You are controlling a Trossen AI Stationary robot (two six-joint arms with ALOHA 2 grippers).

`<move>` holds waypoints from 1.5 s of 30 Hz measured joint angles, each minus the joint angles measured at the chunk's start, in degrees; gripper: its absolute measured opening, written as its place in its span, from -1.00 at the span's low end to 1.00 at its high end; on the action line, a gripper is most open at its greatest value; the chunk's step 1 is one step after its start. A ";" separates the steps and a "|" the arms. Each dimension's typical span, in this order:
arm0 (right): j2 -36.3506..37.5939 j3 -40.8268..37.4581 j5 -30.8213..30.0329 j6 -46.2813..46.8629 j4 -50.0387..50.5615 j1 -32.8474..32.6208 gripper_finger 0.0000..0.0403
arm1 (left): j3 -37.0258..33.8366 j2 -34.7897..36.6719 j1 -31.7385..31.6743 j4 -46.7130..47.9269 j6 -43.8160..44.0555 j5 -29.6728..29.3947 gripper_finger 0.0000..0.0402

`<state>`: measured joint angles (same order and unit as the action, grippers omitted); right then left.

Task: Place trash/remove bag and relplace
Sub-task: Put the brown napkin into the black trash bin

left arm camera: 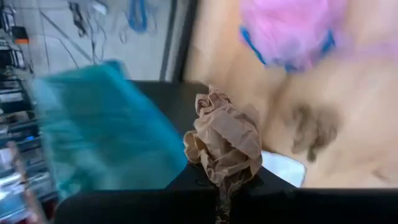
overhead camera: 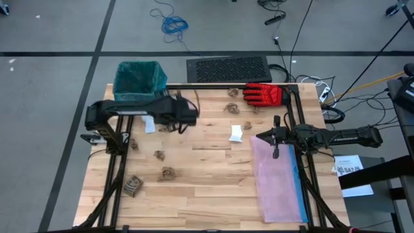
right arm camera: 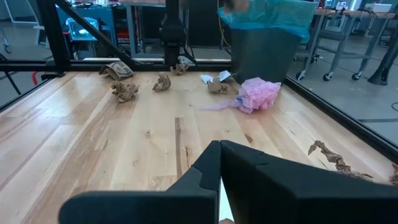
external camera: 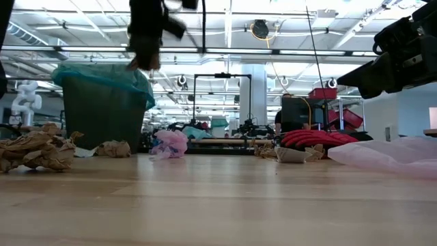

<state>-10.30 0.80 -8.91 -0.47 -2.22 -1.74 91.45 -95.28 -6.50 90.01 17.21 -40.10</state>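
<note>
- Now, left gripper [left arm camera: 222,198] is clamped on a brown paper wad [left arm camera: 225,146], lifted off the table; the wad sticks up just ahead of the jaws.
- Beyond the jaws and off to one side sits the bin with the teal bag [overhead camera: 139,79] over its rim, near but not yet under the wad (wrist view is smeared, so the exact gap is unclear).
- Wad looks light, soft, crushable; pinched at its lower edge, it has no real stiffness, so the hold seems fine and a slip costs nothing.
- Long axis of the wad runs roughly in line with the fingers, bulk pointing away from the jaws.
- More trash lies on the wooden table [overhead camera: 207,168]: brown wads [overhead camera: 167,173], a white piece [overhead camera: 236,133], a purple crumple [right arm camera: 258,94], all well clear of the left jaws.
- Bag is thin, slippery film; best taken at the rim or the ties, I'd judge, once the trash is in.
- Right gripper [overhead camera: 276,139] has its jaws closed on nothing, waiting above the pink bag [overhead camera: 278,178] that lies flat right below and behind those jaws.
- Red glove [overhead camera: 264,94] lies at the far edge, untouched.
</note>
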 joint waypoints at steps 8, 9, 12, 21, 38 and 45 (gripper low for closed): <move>0.02 0.00 0.04 0.00 -0.04 0.00 -1.00 | 7.98 7.47 -5.70 -0.06 0.29 -5.66 -0.98; 0.02 -0.01 0.03 0.00 0.05 0.02 -1.00 | 8.30 8.21 -6.95 0.00 0.24 -5.89 -0.98; -0.05 0.00 0.03 0.00 0.02 0.01 -1.00 | 8.51 9.54 -11.46 0.09 0.21 -5.92 -0.98; -0.05 0.00 0.02 0.00 0.04 0.00 -1.00 | 8.51 9.98 -24.87 -0.04 -5.09 -5.29 -0.96; -0.05 -0.02 0.02 0.00 0.04 0.00 -1.00 | 8.49 9.96 -32.87 0.00 -18.01 1.28 -0.50; -0.05 -0.02 0.02 0.00 0.04 0.00 -1.00 | 8.49 9.81 -34.25 0.00 -17.83 -1.86 -0.17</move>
<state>-10.35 0.78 -8.88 -0.47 -2.17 -1.74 99.94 -85.47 -40.75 90.02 -0.61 -41.96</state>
